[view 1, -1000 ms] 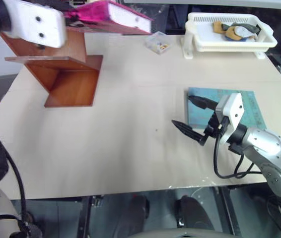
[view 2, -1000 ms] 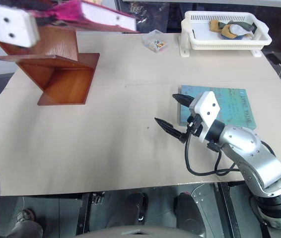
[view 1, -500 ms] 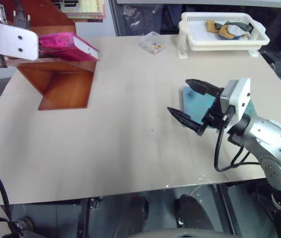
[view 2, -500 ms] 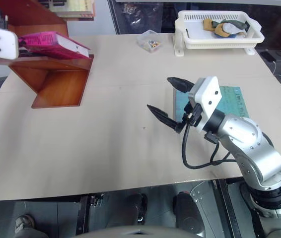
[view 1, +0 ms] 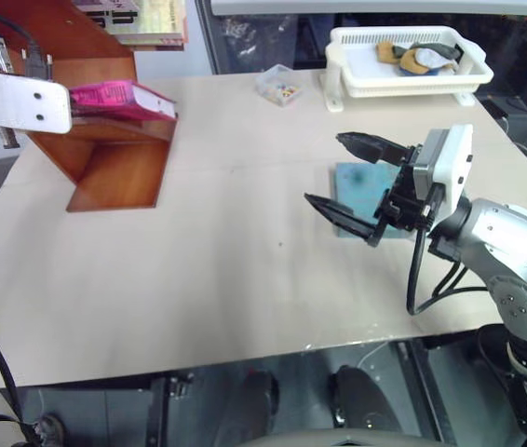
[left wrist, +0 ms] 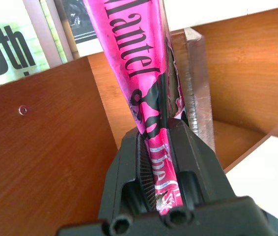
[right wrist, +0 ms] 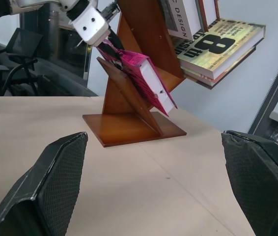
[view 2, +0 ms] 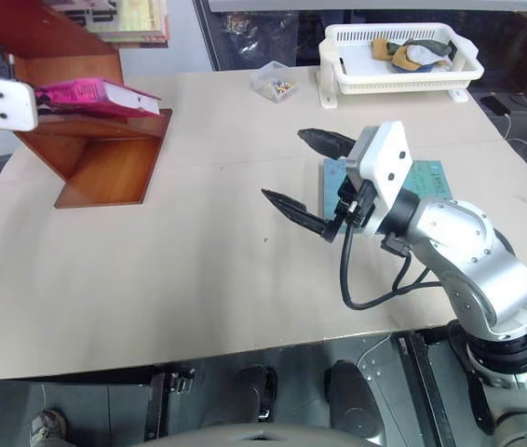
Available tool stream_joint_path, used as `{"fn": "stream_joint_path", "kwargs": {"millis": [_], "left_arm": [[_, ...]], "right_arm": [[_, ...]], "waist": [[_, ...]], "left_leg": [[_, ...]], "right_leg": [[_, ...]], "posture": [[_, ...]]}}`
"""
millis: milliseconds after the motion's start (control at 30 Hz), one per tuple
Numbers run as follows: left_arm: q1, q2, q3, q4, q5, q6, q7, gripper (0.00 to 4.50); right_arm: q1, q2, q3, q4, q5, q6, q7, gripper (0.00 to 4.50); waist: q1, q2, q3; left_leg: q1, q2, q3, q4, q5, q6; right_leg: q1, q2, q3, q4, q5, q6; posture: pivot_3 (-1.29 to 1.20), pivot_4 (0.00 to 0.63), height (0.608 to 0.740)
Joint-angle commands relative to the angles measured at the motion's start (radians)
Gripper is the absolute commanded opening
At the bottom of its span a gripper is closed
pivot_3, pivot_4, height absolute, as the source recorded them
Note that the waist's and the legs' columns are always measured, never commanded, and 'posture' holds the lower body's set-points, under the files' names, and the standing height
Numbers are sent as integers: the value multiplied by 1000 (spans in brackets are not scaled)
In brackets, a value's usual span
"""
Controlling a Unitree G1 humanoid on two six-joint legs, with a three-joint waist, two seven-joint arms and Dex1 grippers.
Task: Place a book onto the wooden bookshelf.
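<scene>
- The reddish-brown zigzag wooden bookshelf point(view 1: 114, 154) stands on the pale table point(view 1: 198, 279).
- The bright pink paperback book point(view 1: 119, 98) lies flat along a ledge of the bookshelf, clamped at its spine by the left gripper point(left wrist: 161, 162).
- The right gripper point(view 1: 357, 177), jaws spread wide and empty, hovers well apart from the bookshelf, above a thin teal-green book point(view 1: 361, 182).
- A white plastic basket tray point(view 1: 408, 65) sits far from the bookshelf.

The right arm point(view 2: 459, 256) is rounded silver metal, with a white boxy wrist block, a looping black cable, and a black end effector point(view 2: 303, 172) with two tapering, textured fingers.
</scene>
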Motion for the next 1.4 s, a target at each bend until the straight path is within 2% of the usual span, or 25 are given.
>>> {"fn": "stream_joint_path", "kwargs": {"millis": [33, 133, 200, 233, 267, 300, 333, 367, 433, 467, 567, 667, 733, 767, 800, 867, 933, 967, 1100, 1200, 1300, 1400], "left_arm": [[54, -10, 30, -26, -40, 89, -27, 150], [98, -13, 48, -89, -61, 134, -43, 150], [117, 2, 56, -107, -53, 148, -37, 1300], [118, 11, 66, -109, -49, 144, -19, 1533], [119, 17, 73, -112, -46, 141, -6, 1533], [118, 22, 89, -119, -57, 138, 8, 2274], [119, 26, 105, -126, -71, 132, 19, 2474], [121, 29, 115, -132, -81, 129, 25, 2863], [125, 33, 122, -137, -90, 126, 32, 3841], [153, 49, 161, -144, -139, 98, 18, 4333], [228, 73, 263, -189, -261, 28, -6, 4333], [317, 42, 423, -331, -437, 33, -24, 4333], [369, -26, 520, -518, -628, 214, -23, 4333], [399, -72, 549, -639, -753, 368, 6, 4333], [439, -127, 570, -770, -910, 530, 71, 4333], [533, -236, 583, -996, -1150, 741, 221, 4333], [625, -347, 580, -1135, -1274, 837, 361, 4333], [692, -401, 576, -1192, -1305, 856, 404, 4333], [1037, -542, 557, -1264, -1168, 800, 442, 4427], [1242, -553, 623, -1206, -1067, 705, 360, 4427], [1345, -541, 710, -1143, -1038, 640, 291, 4427], [1401, -516, 750, -1109, -1031, 618, 222, 4427]], "right_arm": [[-26, -10, -30, 1, -6, -15, 20, 4500], [-26, -13, -30, 17, -16, -24, 34, 4500], [-23, -11, -31, 21, -20, -25, 39, 4500], [-21, -10, -33, 22, -19, -23, 40, 4500], [-19, -10, -35, 23, -18, -23, 43, 4500], [-17, -12, -37, 25, -17, -23, 47, 4500], [-13, -14, -40, 27, -16, -23, 51, 4500], [-11, -14, -42, 28, -16, -23, 54, 4500], [-10, -13, -45, 28, -18, -22, 58, 4500], [-4, -16, -51, 29, -16, -20, 62, 4500], [12, -25, -64, 32, -12, -16, 75, 4500], [25, -32, -66, 40, -10, -8, 84, 4500], [38, -45, -56, 47, -33, -8, 91, 4500], [49, -54, -48, 51, -51, -10, 93, 4500], [62, -68, -37, 54, -77, -11, 92, 4500], [86, -93, -21, 65, -131, -4, 75, 4500], [99, -96, -21, 88, -174, 29, 26, 4500], [110, -90, -30, 95, -187, 40, 1, 4500], [286, -125, -98, 9, -167, 47, 26, 4500], [505, -148, -205, -74, -220, 51, -20, 4500], [664, -142, -321, -145, -217, 63, -36, 4500], [757, -167, -418, -171, -199, 62, 12, 4500]], "waist": [[1, 0, 0], [3, 0, 0], [3, 0, 0], [4, 0, 0], [4, 0, 0], [3, -1, 1], [3, -1, 1], [3, -1, 1], [4, -2, 1], [5, -2, 1], [1, -3, 1], [3, -4, 1], [10, -5, 1], [13, -5, 1], [20, -3, 0], [26, -3, -1], [29, -2, -1], [29, -4, 0], [24, -3, -2], [36, -4, -2], [52, -4, -2], [57, -2, -1]], "left_leg": [[1, 0, 0, 0, 0, 0], [1, 0, 2, 0, 0, 0], [1, 0, 2, 0, 0, 0], [1, 0, 3, 0, 0, 0], [1, 0, 3, 0, 0, 0], [1, 0, 3, 0, 0, 0], [0, 0, 3, 0, 0, 0], [0, 0, 3, 0, 0, 0], [-5, 0, 3, 0, 0, 0], [-9, 0, 3, 1, 0, 0], [-16, 0, 4, 1, 0, -1], [-27, 0, 3, 3, 3, -5], [-31, -1, 3, 4, 3, -5], [-31, -2, 3, 3, 3, -5], [-31, -2, 3, 3, 3, -5], [-30, -2, 3, 3, 2, -4], [-28, -2, 3, 4, 2, -4], [-27, -2, 3, 4, 2, -4], [-25, 0, 7, 2, 2, -4], [-27, 1, 7, 1, 2, -4], [-25, 0, 8, 2, 0, 0], [-10, 1, 8, 0, -1, 1]], "right_leg": [[0, 0, 0, 0, 0, 0], [0, 0, 2, 0, 0, 0], [0, -1, 2, 0, 0, 0], [0, -1, 2, 0, 0, 0], [0, -1, 2, 0, 0, 0], [0, -1, 3, 0, 0, 0], [0, 0, 3, -1, 0, 0], [-1, -1, 3, -1, 0, 0], [-5, -1, 2, -1, 0, 0], [-8, -1, 2, -1, 0, 0], [-16, -2, 3, -1, 0, 0], [-26, -6, 2, -1, 1, -1], [-29, -8, 2, 0, 1, -1], [-29, -9, 1, -1, 1, -1], [-29, -9, 2, -2, 1, -1], [-27, -10, 2, -3, 1, 0], [-24, -10, 4, -5, 1, 0], [-23, -10, 5, -5, 1, 0], [-26, -7, 9, -1, 1, 0], [-29, -7, 11, -1, 1, -1], [-26, -7, 12, -2, 1, -1], [-8, -7, 10, -9, 1, -1]], "posture": [[0, 150, 740], [0, 150, 740], [0, 150, 740], [0, 150, 740], [0, 150, 740], [0, 150, 740], [0, 150, 740], [0, 150, 740], [0, 150, 740], [0, 150, 740], [0, 150, 740], [0, 150, 740], [0, 150, 740], [0, 150, 740], [0, 150, 740], [0, 150, 740], [0, 150, 740], [0, 150, 740], [0, 150, 740], [0, 150, 740], [0, 150, 740], [0, 150, 740]]}}
